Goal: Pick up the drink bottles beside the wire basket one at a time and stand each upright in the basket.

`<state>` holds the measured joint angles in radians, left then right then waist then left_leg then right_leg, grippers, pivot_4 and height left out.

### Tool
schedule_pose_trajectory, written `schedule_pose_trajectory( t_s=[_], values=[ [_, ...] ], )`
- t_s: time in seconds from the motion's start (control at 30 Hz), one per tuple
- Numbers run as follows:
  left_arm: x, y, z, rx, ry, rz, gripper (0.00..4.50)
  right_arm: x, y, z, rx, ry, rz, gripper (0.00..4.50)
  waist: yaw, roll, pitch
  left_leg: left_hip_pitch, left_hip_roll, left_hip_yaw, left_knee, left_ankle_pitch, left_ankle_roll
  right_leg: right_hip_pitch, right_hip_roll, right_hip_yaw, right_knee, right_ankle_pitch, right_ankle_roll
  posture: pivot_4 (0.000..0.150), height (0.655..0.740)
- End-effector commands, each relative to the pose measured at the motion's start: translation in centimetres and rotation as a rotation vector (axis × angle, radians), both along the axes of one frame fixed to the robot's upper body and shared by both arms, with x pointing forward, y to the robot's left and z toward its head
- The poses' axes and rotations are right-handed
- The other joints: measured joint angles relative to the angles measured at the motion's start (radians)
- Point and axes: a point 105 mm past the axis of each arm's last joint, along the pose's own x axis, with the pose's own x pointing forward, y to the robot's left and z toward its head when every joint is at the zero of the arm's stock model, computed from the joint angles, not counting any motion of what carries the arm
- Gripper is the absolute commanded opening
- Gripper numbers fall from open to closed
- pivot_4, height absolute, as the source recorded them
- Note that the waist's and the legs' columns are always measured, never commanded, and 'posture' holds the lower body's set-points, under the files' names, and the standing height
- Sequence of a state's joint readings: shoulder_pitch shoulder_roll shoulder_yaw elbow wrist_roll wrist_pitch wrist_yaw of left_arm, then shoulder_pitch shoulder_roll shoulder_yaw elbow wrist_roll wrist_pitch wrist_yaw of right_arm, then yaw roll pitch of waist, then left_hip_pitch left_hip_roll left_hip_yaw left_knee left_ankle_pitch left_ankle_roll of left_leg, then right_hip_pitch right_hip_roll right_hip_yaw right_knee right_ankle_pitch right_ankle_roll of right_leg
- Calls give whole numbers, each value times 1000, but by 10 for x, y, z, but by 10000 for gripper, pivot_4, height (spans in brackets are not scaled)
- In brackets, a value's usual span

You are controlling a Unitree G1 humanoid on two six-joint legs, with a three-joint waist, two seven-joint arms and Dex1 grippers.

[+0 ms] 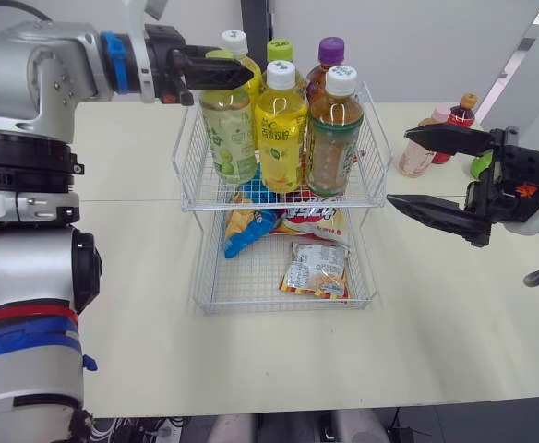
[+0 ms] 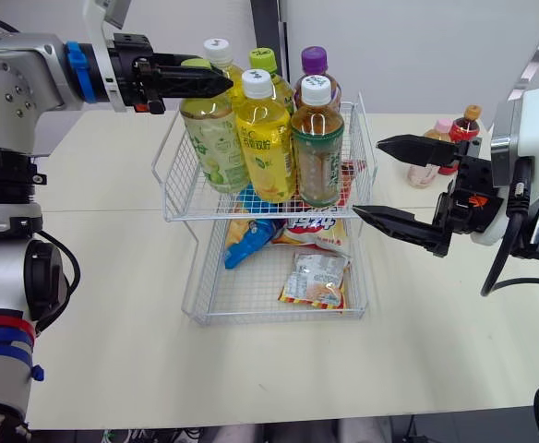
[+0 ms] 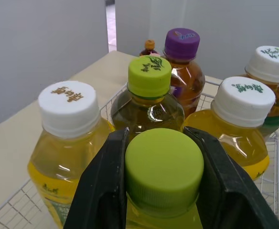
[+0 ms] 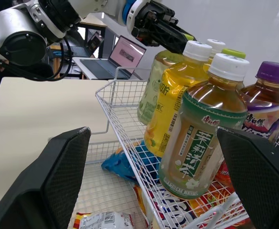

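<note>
left gripper [image 3: 158,143]: is pinching the ribbed lime cap [image 3: 163,174] of the pale green bottle [image 1: 228,134], with a black finger [image 3: 101,191] pressing on each side.
pale green bottle: clear rounded plastic, is being set upright at the front-left corner of the upper tier [image 1: 188,198], touching the yellow bottle [image 1: 281,134].
wire basket [image 1: 205,295]: thin white wire grid with two rectangular tiers, is sitting mid-table.
other bottles up top: the yellow bottle and the green tea bottle [image 1: 334,138] are lining the front edge, and three more are standing behind them.
right gripper [image 1: 399,168]: is hovering spread wide just beside the basket's right edge, gripping nothing; its pads [image 4: 58,176] are mesh-textured.
outside bottles: the pink-capped bottle [image 1: 417,152] and the red bottle [image 1: 460,115] are standing near the table's far right corner.
lower tier: crinkly snack packets [image 1: 316,269] are lying flat.
table [image 1: 159,351]: matte beige.
</note>
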<state>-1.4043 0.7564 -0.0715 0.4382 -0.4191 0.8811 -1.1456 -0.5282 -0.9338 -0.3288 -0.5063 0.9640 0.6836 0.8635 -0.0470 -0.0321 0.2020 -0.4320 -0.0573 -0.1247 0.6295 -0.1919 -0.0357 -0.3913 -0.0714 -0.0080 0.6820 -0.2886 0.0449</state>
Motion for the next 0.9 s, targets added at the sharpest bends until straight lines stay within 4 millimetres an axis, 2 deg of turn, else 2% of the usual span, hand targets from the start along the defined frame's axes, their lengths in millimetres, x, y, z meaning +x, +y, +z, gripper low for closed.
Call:
schedule_pose_trajectory(
  t_s=[0.03,0.47,0.53,0.8,0.9],
  values=[
    [-13,-5,19,-16,-100,-28,13791,-4,0,8,7,-56,-4,45000,0,0,0,0,0,0,0,0,0,0,0,0,0,0,0,1500,7400],
    [-18,0,4,7,-47,-74,13791,-5,-1,5,-11,-60,-9,45000,0,0,0,0,0,0,0,0,0,1,0,0,0,0,0,1500,7400],
    [-18,4,4,16,-58,-75,21080,-5,-1,5,-13,-61,-9,45000,0,0,0,0,0,0,0,0,0,1,0,0,0,0,0,1500,7400],
    [-22,21,18,-5,-91,-57,44753,-4,0,6,-17,-65,-18,45000,0,0,0,0,0,0,0,0,0,1,0,0,0,0,0,1500,7400],
    [-26,28,24,-11,-97,-53,44753,-4,-1,7,-21,-67,-23,45000,-1,0,0,0,0,0,0,0,0,0,0,0,0,0,0,1500,7400]
  ],
)
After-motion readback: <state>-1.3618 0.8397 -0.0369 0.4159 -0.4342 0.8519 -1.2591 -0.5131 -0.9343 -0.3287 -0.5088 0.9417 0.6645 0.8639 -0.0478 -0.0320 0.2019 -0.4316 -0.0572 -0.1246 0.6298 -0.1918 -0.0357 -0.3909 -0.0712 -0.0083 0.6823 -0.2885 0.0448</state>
